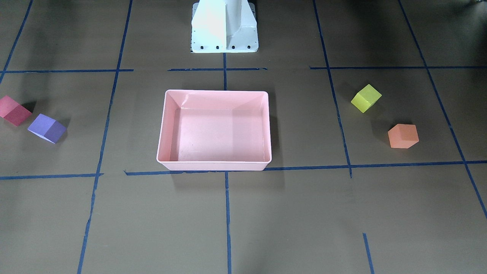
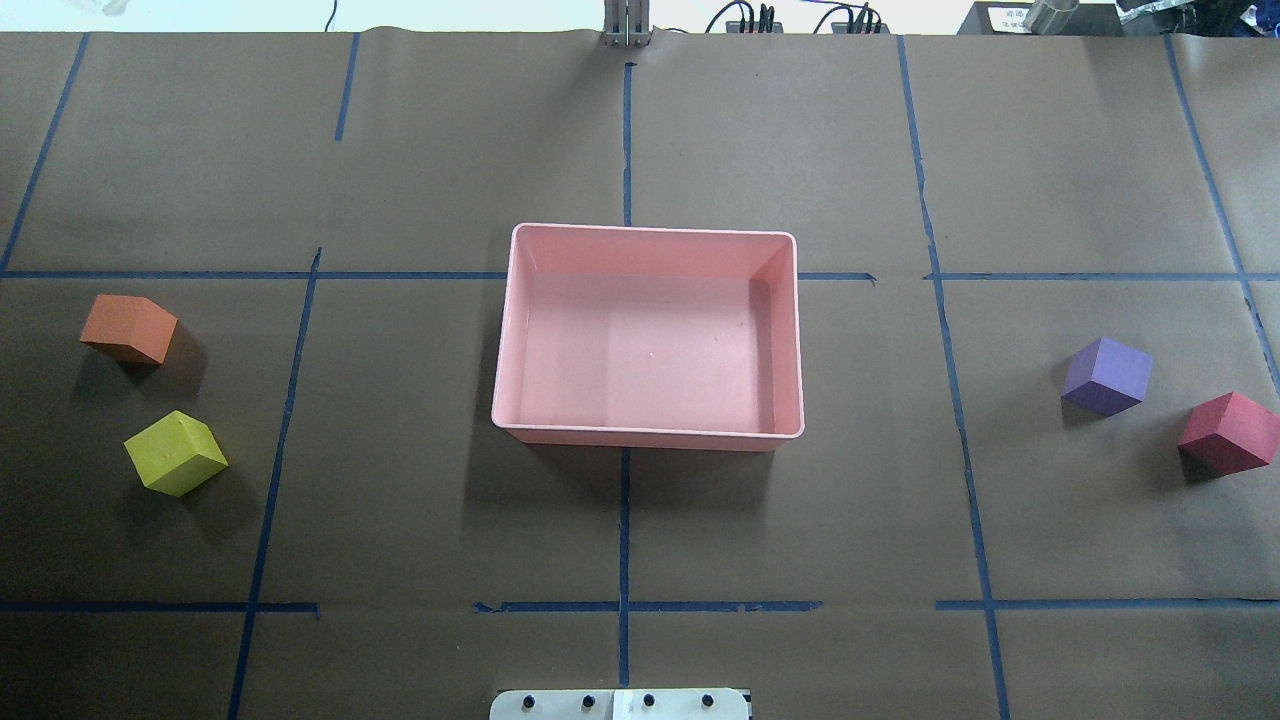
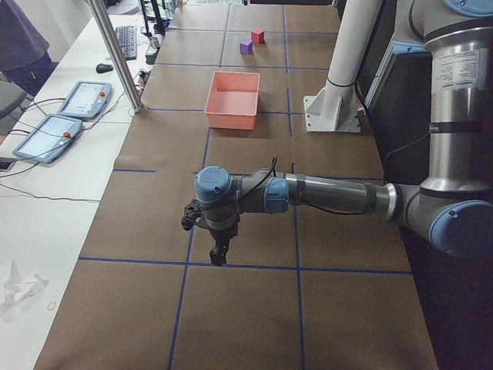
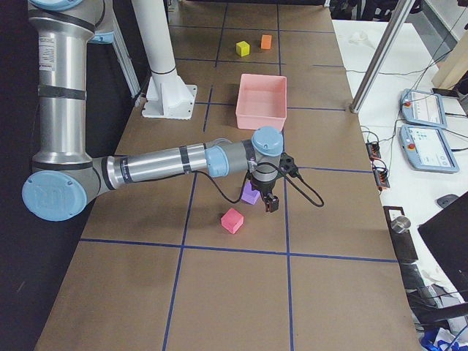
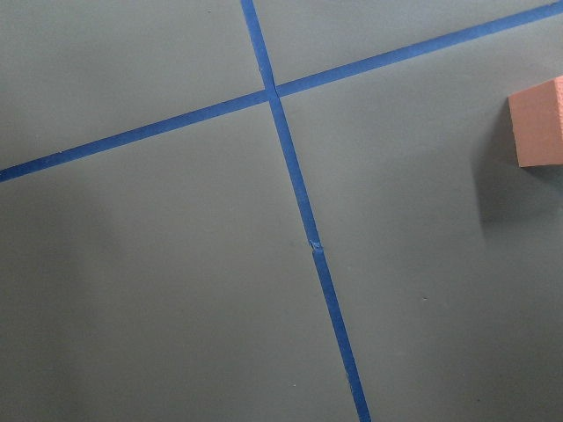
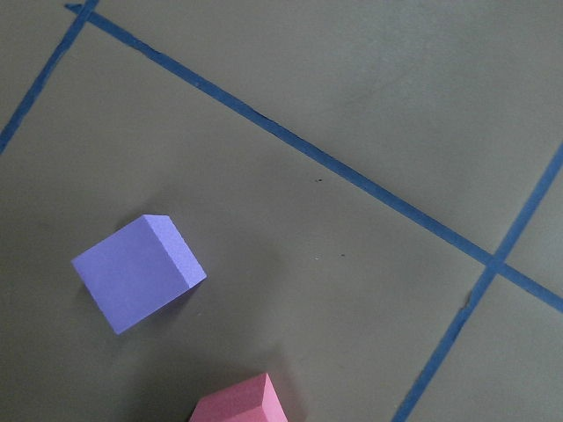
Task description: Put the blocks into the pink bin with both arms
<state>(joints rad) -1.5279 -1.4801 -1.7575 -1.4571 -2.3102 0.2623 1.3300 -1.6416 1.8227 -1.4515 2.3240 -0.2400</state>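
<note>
Step in hand, judged: reaching for the first blocks. Wrists are needing turning so the jaws are meeting skewed faces squarely.

- Left gripper, right gripper, 2: hanging over table ends. Opening: cannot tell. Hold: both empty.
- Bin, 1: sitting mid-table, empty.
- Blocks, 4: orange and yellow lying near the left edge, purple and red near the right.
</note>
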